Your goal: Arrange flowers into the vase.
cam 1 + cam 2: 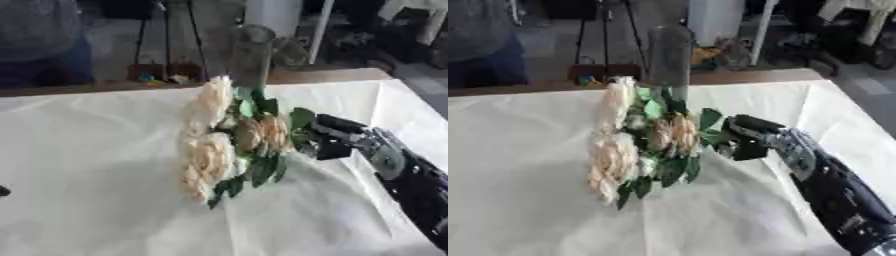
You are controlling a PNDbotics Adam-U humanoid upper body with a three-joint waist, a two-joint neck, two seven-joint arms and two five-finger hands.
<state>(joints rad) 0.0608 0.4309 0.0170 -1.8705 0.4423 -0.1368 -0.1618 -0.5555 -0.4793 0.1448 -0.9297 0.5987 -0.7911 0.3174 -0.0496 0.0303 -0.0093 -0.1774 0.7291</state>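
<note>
Now my right hand (337, 140) curls round the flowers (229, 140); I should lift them upright, stems over the vase (251, 55) at the table's (87, 165) far edge.

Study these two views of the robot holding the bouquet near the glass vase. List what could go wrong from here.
1. The tall glass vase stands near the table's far edge, right behind the flowers. A knock from the bouquet or the right hand could tip it.
2. The bunch looks wider than the vase's mouth, so blooms or leaves may catch on the rim.
3. The hand's hold is hidden by leaves, so stems might slip out.
</note>
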